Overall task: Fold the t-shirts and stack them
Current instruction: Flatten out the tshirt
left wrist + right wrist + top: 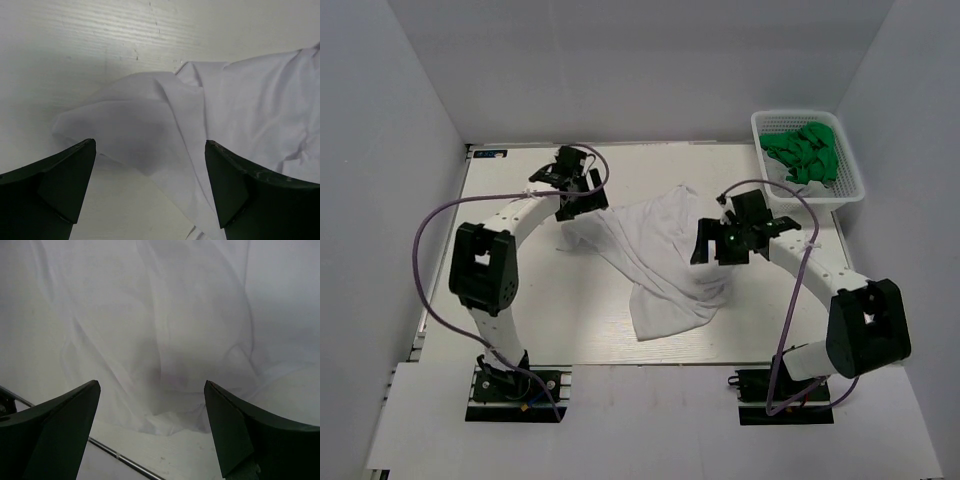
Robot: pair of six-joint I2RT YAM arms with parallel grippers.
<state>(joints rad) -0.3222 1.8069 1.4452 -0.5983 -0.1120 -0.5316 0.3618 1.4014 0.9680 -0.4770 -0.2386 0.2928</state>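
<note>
Your white t-shirt (pixel 655 270) lies crumpled in the middle of the bench (pixel 570 335): thin, floppy, near weightless, so it'll sag and bunch. Right tool (pixel 151 384) and, farther back, left tool (pixel 150 145) both gape wide over cloth, holding nothing. I'd pinch a doubled edge, not one layer.

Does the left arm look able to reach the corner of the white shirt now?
Probably yes. The left gripper is open just above the loose corner of the white shirt, nothing lies between them, and the right gripper is over another part.
</note>
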